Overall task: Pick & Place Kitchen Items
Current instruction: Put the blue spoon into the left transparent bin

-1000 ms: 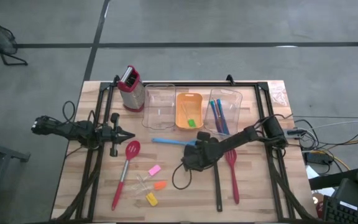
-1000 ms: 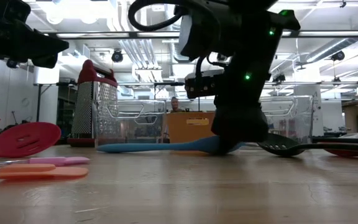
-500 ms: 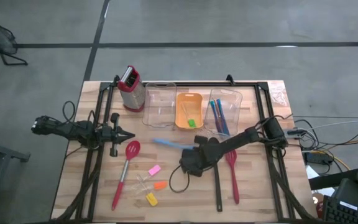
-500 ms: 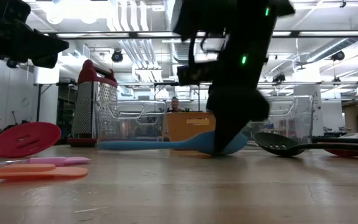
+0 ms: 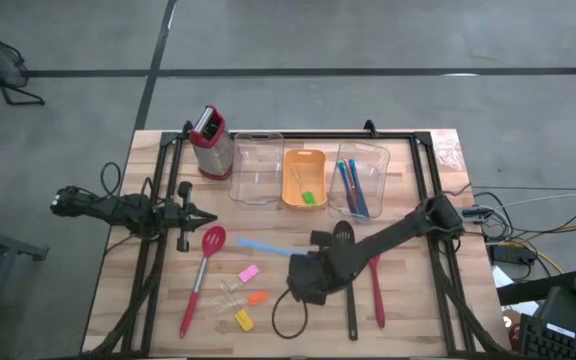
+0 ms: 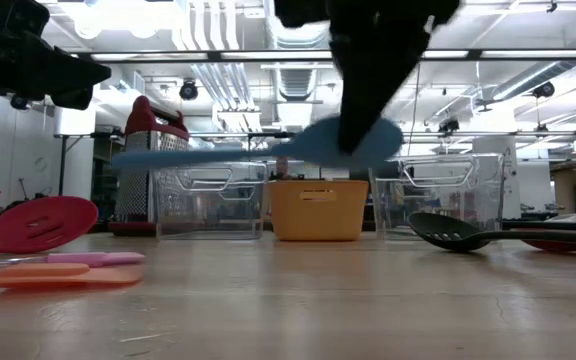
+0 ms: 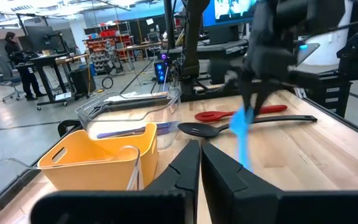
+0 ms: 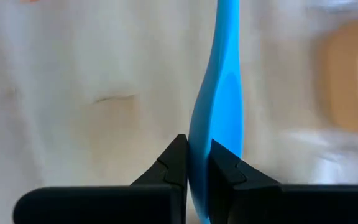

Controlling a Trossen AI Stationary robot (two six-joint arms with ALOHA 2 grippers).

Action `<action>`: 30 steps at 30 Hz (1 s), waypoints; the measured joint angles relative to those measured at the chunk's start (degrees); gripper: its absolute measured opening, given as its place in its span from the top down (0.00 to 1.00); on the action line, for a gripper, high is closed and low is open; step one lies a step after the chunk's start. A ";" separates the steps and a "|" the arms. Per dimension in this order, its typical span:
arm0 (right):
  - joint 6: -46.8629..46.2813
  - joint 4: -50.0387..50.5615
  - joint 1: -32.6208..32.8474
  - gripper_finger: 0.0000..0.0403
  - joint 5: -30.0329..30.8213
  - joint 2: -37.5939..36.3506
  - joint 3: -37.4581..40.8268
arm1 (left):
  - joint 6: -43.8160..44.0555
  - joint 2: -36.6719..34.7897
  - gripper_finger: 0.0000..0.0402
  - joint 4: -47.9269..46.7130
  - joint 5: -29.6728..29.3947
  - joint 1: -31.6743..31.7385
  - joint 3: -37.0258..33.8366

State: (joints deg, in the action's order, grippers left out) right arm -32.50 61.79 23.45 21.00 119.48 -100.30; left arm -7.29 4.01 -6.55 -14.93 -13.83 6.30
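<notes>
Now the right gripper [image 8: 197,167] holds the blue spoon [image 6: 258,150] above the desk [image 5: 408,320], jaws clamped on its bowl; the left gripper [image 7: 200,163] waits with jaws together.

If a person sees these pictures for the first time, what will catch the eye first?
First, the blue spoon, lifted clear of the table in the right gripper, whose jaws are shut on its bowl end. Next, the orange tray between two clear bins at the back, and the red slotted spoon lying front left.
</notes>
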 joint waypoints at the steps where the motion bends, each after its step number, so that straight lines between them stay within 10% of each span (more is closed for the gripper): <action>1: -1.49 2.74 0.24 0.95 1.62 0.00 -1.42 | 0.00 0.00 0.95 0.01 0.00 0.00 0.00; 8: -17.51 22.80 1.41 0.95 12.09 -0.10 -11.02 | 0.00 0.00 0.95 0.02 0.00 -0.01 0.00; 15: -24.68 19.63 -3.20 0.95 19.76 -0.24 -19.09 | -0.01 0.00 0.95 0.01 0.00 0.00 0.00; 30: -14.77 -0.11 -24.29 0.95 4.00 -0.11 -16.47 | 0.00 0.00 0.95 0.02 0.00 -0.01 0.00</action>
State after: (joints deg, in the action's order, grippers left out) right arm -47.27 61.68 -0.84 25.00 119.37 -116.77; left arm -7.29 4.01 -6.53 -14.94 -13.84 6.30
